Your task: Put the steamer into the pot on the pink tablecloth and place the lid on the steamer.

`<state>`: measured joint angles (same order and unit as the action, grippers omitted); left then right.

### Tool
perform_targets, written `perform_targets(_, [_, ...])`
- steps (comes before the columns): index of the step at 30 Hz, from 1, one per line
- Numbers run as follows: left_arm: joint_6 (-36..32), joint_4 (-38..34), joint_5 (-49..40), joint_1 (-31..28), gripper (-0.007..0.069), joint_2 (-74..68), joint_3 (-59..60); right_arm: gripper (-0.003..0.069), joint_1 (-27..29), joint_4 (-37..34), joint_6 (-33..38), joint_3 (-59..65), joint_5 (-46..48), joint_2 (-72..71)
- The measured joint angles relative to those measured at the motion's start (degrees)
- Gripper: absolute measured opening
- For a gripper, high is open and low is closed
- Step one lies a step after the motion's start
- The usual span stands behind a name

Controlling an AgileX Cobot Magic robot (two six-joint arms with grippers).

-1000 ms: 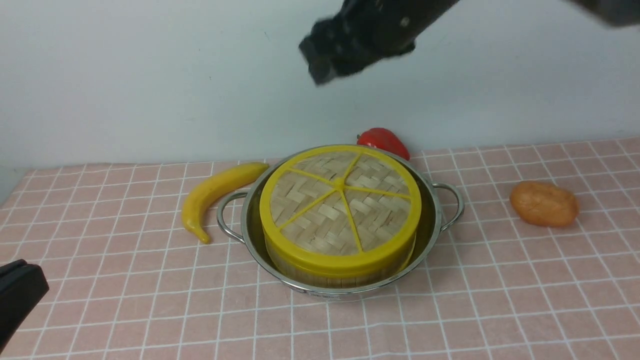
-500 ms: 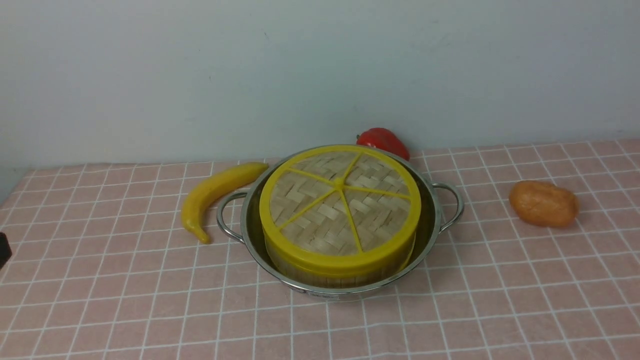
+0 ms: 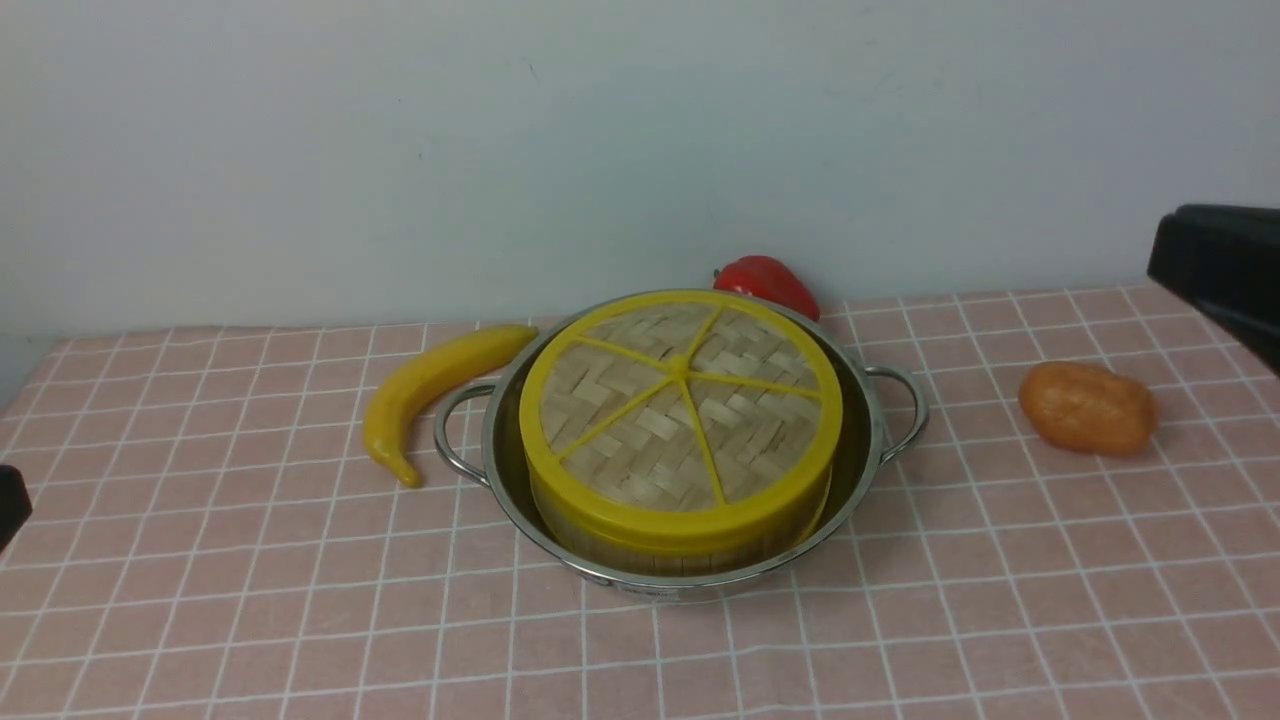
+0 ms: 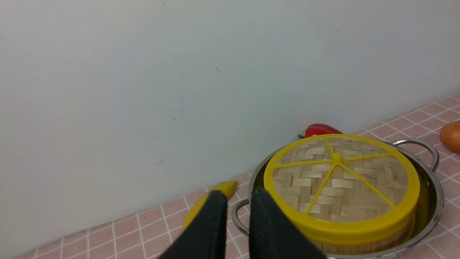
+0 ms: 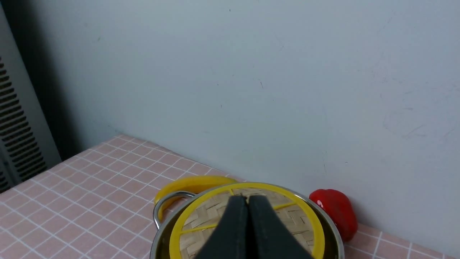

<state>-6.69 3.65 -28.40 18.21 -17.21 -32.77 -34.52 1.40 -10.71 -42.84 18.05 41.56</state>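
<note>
Fingers: right gripper pressed together, left gripper slightly parted, both empty; lid caps steamer in pot, so you only need retract.

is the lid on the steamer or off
On: the lid sits flat over the steamer inside the pot, no gripper touching it.

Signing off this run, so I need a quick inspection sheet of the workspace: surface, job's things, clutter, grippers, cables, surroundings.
Surface: pink tablecloth, flat.
Job's things: lid on the steamer, steamer in the pot.
Clutter: banana left of the pot, red pepper behind it, potato to the right.
Grippers: left gripper slightly open, empty; right gripper shut, empty; both clear of the pot.
Cables: nothing seen.
Surroundings: plain wall; vent at one side.
</note>
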Motion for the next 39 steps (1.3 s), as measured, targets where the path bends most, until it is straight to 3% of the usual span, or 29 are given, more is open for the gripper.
perform_targets(7, [0.0, 0.0, 0.0, 0.0, 0.0107, 0.0, 0.0, 0.0002, 0.3, 3.6, 1.2, 0.0, 0.4, -0.3])
perform_targets(10, [0.0, 0.0, 0.0, 0.0, 0.0114, 0.0, 0.0, 0.0007, 3.4, 4.0, 1.6, 0.0, 4.5, -1.8])
perform_targets(17, [0.0, 0.0, 0.0, 0.0, 0.0128, 0.0, 0.0, 0.0034, 22.3, 3.1, 0.5, 7.6, 10.4, -11.1])
perform_targets(23, [0.0, -0.2, 0.0, 0.0, 0.0138, 0.0, 0.0, 0.0057, 30.9, 2.8, 0.5, 22.2, 5.7, -25.2])
perform_targets(30, [0.0, -0.2, 0.0, 0.0, 0.0146, 0.0, 0.0, 0.0071, 33.7, 2.4, 0.5, 35.7, 3.5, -39.7])
perform_targets(39, [0.0, -0.2, 0.0, 0.0, 0.0159, 0.0, 0.0, 0.0095, 34.0, 1.9, 0.6, 42.1, -2.3, -41.3])
